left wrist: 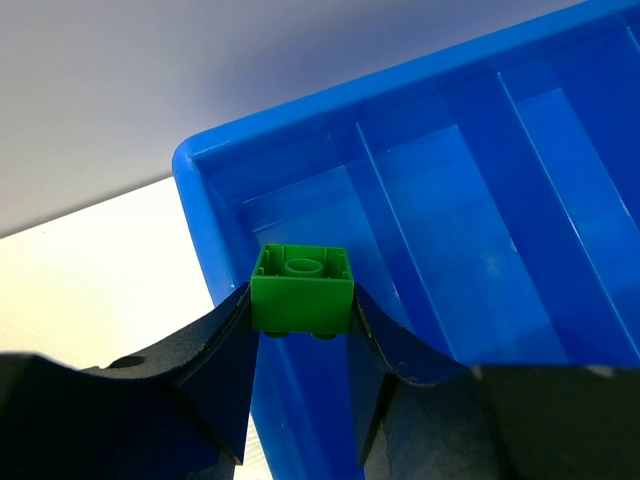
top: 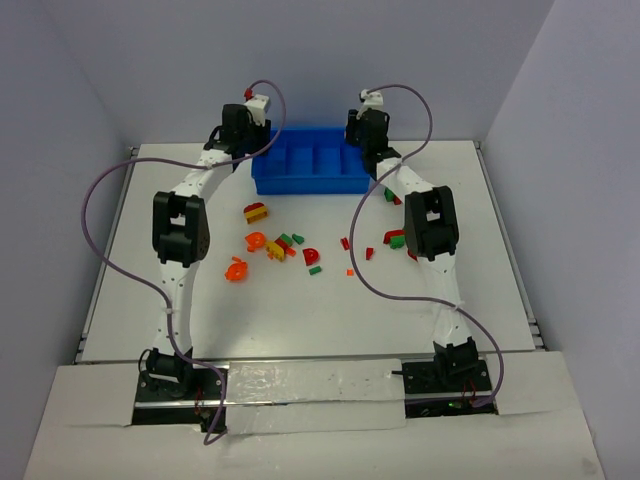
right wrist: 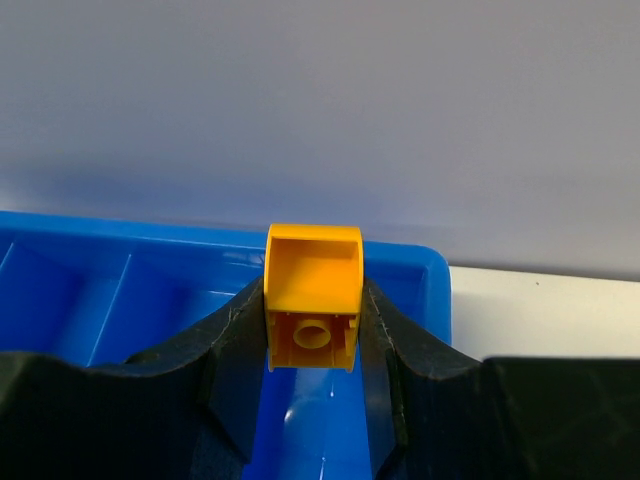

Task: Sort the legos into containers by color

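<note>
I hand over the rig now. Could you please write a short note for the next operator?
Left tool: shut on a green brick, over the left end compartment of the blue tray.
Right tool: shut on an orange-yellow brick, over the right end compartment.
Done: no piece shows in the tray.
To do: release both, then sort the loose legos on the table.

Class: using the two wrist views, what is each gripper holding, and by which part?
The left gripper pinches a green lego brick by two opposite side faces, above the blue tray; the right gripper pinches an orange-yellow lego by its opposite sides.
</note>
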Tool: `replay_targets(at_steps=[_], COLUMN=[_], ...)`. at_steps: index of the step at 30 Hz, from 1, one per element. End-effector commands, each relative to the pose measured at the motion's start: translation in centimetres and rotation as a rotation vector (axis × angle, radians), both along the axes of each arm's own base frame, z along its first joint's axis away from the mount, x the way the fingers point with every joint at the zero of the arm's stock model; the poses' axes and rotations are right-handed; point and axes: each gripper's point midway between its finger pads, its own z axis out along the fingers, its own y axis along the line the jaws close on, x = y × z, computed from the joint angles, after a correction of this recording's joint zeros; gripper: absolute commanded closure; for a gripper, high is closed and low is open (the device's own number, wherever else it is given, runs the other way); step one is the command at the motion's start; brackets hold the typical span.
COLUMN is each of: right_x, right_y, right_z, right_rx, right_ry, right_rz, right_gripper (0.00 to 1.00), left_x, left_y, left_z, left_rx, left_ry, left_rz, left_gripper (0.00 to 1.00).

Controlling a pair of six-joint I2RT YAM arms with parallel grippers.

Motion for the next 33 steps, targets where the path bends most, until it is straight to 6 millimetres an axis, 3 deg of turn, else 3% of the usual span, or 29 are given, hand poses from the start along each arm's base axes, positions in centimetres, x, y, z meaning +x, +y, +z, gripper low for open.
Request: replay_targets(at_steps=[1, 6, 14, 22, 29, 33], right_x=[0.6, 0.7, 0.8, 0.8, -0.3, -1.1], right_y=[0.5, 0.5, 0.5, 0.4, 0.5, 0.5], right_z=[3.4, 3.2, 3.2, 3.3, 5.0, 7.2], right_rx=[0.006, 0.005, 0.007, 0.012, 0.046, 0.069], right_ry=[-0.074, -0.072, -0.067, -0.074, -0.127, -0.152], right_rz=[-0.002, -0.009, -0.014, -0.019, -0.004, 0.004], right_gripper=[0.73, 0.58, 0.52, 0.32, 0.16, 0.12], left_x=[1.4, 1.5, 1.4, 1.3, 1.1, 1.2], left_y=[-0.8, -0.9, -0.8, -1.3, -1.3, -1.2], left_z=[3.1, 3.0, 2.6, 2.5, 1.9, 1.4], left_rx=[-0.033, -0.028, -0.01, 0.023, 0.045, 0.054], left_ry=[-0.097, -0.1, -0.094, -0.105, -0.09, -0.085], left_rz=[-0.006, -0.01, -0.009, -0.014, -0.009, -0.003], left_gripper=[1.0, 1.0, 1.0, 1.0, 1.0, 1.0])
